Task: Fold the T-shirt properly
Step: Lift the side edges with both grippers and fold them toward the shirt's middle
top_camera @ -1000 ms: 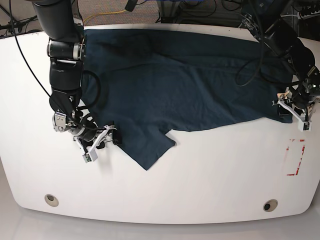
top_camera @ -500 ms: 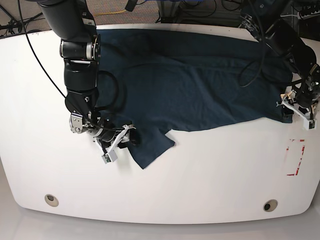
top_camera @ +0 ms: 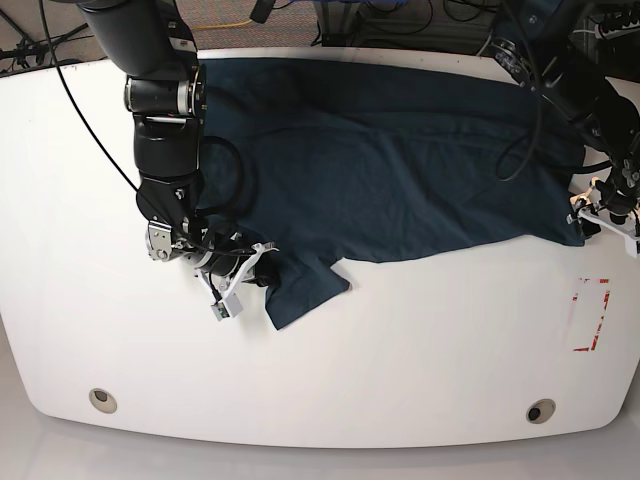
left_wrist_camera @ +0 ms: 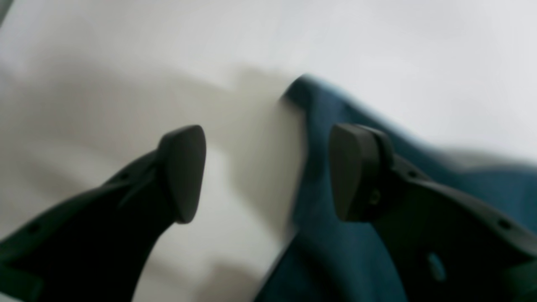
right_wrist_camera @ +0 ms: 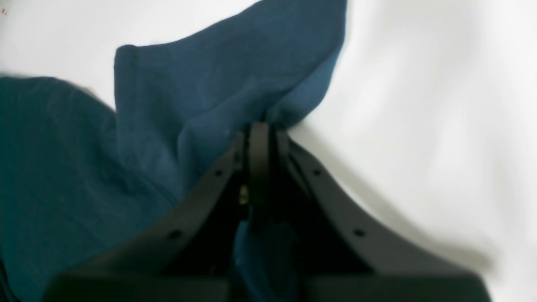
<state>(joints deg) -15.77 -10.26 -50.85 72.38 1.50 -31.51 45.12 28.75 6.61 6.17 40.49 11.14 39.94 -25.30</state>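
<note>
T-shirt (top_camera: 390, 160): spread across the far half of the white surface (top_camera: 420, 350), one sleeve pointing at the near edge | right gripper (right_wrist_camera: 260, 130): jaws pressed together on a sleeve fold (cloth bunched above them) | left gripper (left_wrist_camera: 266, 172): jaws apart; one fingertip (left_wrist_camera: 350, 172) over the shirt's edge, the other over bare surface

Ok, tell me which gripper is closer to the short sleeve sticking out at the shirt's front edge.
Right. The right gripper is shut on the T-shirt right beside that sleeve. The left gripper is open at the shirt's far corner, across the table.
</note>
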